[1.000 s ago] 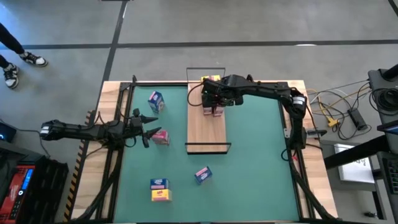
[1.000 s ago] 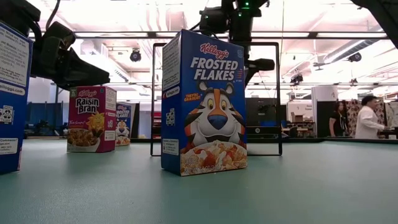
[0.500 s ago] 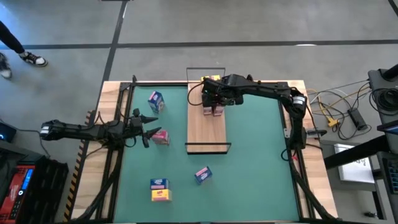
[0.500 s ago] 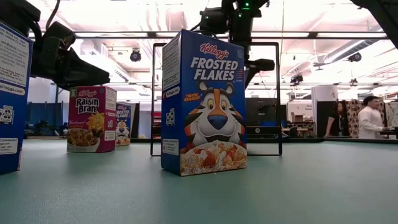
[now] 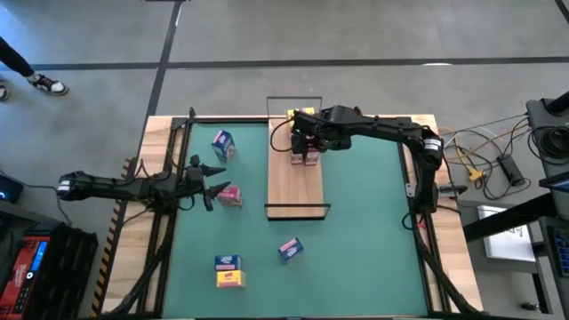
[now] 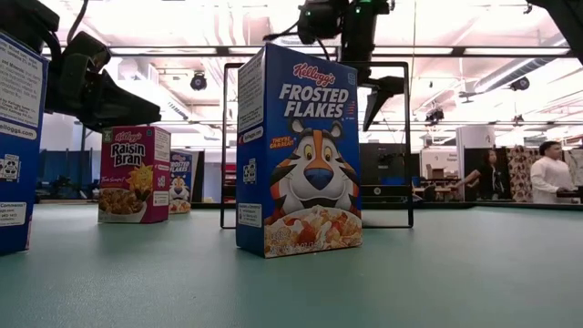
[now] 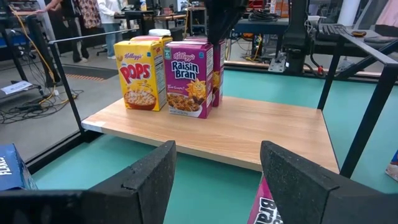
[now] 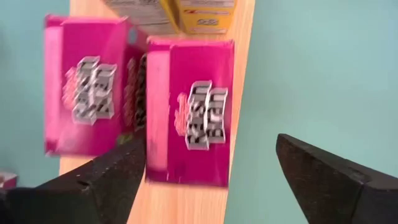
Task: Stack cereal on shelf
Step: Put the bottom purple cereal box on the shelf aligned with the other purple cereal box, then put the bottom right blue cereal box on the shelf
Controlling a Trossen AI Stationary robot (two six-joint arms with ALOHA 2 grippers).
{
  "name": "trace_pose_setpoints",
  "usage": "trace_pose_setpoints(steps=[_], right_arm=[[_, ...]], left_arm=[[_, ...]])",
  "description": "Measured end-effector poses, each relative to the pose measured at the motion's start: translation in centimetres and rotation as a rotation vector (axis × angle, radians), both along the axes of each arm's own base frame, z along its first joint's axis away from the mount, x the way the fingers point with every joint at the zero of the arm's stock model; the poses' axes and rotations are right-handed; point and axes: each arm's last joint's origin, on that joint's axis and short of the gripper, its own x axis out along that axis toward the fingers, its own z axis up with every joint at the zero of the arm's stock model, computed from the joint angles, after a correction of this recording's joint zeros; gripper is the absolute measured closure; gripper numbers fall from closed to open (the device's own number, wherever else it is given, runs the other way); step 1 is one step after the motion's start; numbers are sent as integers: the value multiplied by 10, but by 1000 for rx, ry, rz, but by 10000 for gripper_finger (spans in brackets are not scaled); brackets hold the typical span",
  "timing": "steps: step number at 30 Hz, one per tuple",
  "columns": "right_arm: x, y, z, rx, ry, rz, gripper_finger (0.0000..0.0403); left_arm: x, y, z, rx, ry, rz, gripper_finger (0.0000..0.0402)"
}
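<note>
We count four boxes on the shelf (image 5: 296, 182), five left on the surface (image 5: 364, 240): right pincer (image 5: 307, 142) open and empty above them, left pincer (image 5: 216, 182) open beside a pink box (image 5: 230, 196).

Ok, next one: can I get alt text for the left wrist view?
The left claw, open, looks across a wooden shelf holding upright Corn Pops and Raisin Bran boxes. A pink box stands on the green table by its right finger.
</note>
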Motion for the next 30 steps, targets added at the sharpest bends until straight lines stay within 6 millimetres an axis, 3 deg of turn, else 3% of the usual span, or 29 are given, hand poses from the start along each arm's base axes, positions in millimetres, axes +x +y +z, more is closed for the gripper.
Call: trace_pose_setpoints(steps=[8, 15, 23, 30], right_arm=[[-7, 23, 13, 4, 21, 70, 44], [-20, 57, 29, 7, 56, 164, 44], [-24, 122, 34, -106, 127, 338, 46], [-44, 184, 42, -205, 110, 425, 87]], left_arm=[[0, 0, 0, 0, 0, 0, 184], [0, 0, 0, 0, 1, 0, 184], [0, 0, 0, 0, 1, 0, 184], [0, 0, 0, 0, 3, 0, 184]])
